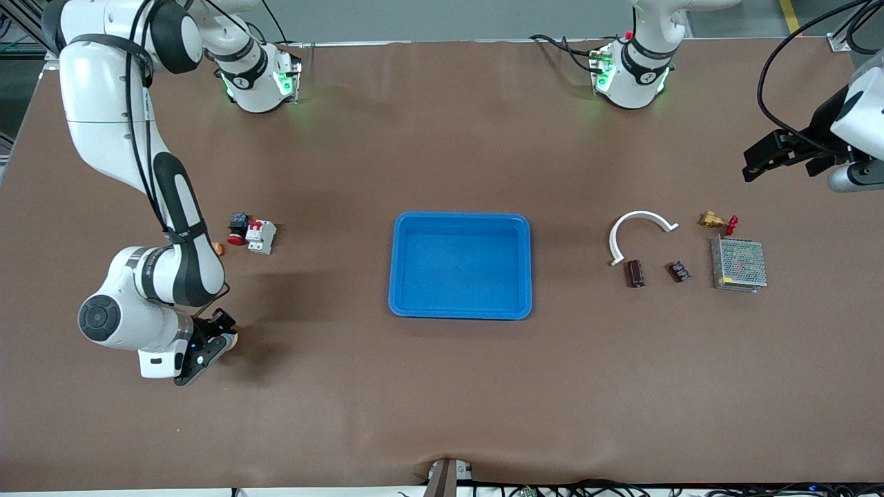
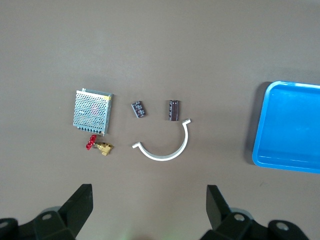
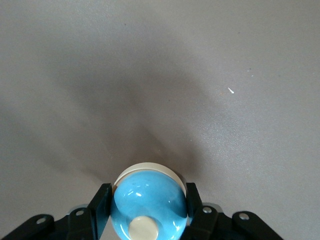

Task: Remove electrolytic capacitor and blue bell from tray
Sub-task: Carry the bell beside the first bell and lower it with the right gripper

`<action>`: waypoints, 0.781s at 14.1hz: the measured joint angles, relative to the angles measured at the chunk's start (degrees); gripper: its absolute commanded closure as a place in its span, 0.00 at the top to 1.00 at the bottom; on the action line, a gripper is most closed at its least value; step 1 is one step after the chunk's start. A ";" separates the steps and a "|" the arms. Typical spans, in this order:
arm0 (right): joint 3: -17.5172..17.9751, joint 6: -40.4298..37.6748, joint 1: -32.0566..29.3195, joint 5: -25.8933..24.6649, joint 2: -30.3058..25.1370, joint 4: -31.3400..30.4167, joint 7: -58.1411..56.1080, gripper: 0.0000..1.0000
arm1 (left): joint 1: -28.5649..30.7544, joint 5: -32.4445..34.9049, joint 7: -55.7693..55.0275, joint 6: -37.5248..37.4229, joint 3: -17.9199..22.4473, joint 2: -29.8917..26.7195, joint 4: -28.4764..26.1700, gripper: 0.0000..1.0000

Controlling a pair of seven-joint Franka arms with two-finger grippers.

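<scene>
The capacitor [image 1: 635, 272], a dark cylinder, lies on the brown table toward the left arm's end; it also shows in the left wrist view [image 2: 173, 109]. My left gripper [image 1: 777, 166] hangs open and empty in the air over the table's edge at the left arm's end; in its wrist view [image 2: 150, 192] the fingers stand wide apart. My right gripper [image 1: 219, 339] is low at the right arm's end. It is shut on the bell [image 3: 148, 206], a glossy blue dome with a cream button and cream base. The blue tray [image 1: 461, 219] sits mid-table.
Beside the capacitor lie a smaller dark component [image 1: 679, 270], a white curved strip [image 1: 639, 219], a brass valve with a red handle [image 1: 715, 221] and a metal mesh box [image 1: 739, 264]. A red push-button [image 1: 238, 228] and a white breaker [image 1: 261, 236] lie near the right arm.
</scene>
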 measured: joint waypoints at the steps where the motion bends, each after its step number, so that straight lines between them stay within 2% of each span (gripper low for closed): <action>1: 0.00 0.26 -0.03 0.02 0.10 -0.02 -0.06 0.53 | 0.00 0.00 0.00 0.00 0.00 0.00 -0.02 1.00; 7: 0.00 0.71 -0.10 0.26 0.57 -0.03 -0.09 0.54 | 0.00 0.00 0.00 0.00 0.00 0.09 -0.16 1.00; 8: 0.00 0.71 -0.10 0.26 0.59 -0.03 -0.09 0.60 | 0.00 0.00 0.00 0.00 -0.01 0.15 -0.19 1.00; 9: 0.00 0.72 -0.13 0.28 0.61 -0.03 -0.09 0.73 | 0.00 0.00 0.00 0.00 -0.01 0.20 -0.20 1.00; 10: 0.00 0.72 -0.17 0.30 0.62 -0.03 -0.09 0.91 | 0.00 0.00 0.00 0.00 -0.01 0.24 -0.21 1.00; 11: 0.00 0.72 -0.19 0.31 0.62 -0.03 -0.09 1.00 | 0.00 0.00 0.00 0.00 -0.01 0.24 -0.21 1.00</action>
